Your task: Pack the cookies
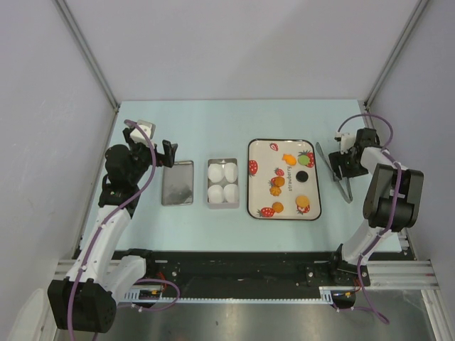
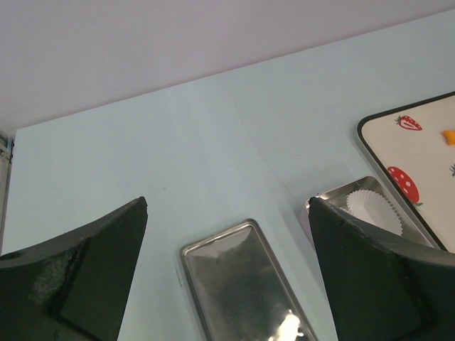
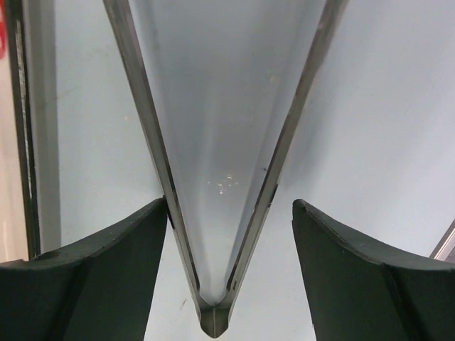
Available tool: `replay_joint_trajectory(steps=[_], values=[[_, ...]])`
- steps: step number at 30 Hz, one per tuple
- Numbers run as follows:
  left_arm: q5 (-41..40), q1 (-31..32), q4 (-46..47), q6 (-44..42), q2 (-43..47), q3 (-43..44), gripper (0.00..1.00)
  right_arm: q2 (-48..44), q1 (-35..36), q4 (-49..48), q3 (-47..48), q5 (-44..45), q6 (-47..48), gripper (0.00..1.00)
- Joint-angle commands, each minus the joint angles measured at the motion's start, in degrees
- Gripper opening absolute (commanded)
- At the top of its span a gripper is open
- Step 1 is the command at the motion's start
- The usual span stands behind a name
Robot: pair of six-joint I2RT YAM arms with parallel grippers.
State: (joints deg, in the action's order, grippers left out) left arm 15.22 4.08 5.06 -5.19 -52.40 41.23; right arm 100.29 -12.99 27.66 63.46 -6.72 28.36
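Straddling steel tongs, right tool spread, left tool spread too (tray lettering unreadable)

Metal tongs form a V, hinge at bottom centre, arms spreading toward the top edge. The right gripper straddles them, its dark fingers spread wide at lower left and lower right, above the pale blue table.

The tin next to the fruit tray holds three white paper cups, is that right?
Not quite. The tin next to the fruit tray holds four white paper cups, not three, set two by two. The top external view shows this.
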Motion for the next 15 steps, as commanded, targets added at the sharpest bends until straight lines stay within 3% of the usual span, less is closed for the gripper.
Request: replay_joint_trajectory(steps=[1,15], values=[[-0.2,0.3,1.5,-1.5,1.0,-0.4,1.0,0.2,-1.9,1.6,1.8,-3.1,-0.1,0.77],[-0.1,0.3,2.0,-1.1,0.5,-0.6,1.0,2.7,-2.4,0.8,1.4,-5.1,1.3,0.78]])
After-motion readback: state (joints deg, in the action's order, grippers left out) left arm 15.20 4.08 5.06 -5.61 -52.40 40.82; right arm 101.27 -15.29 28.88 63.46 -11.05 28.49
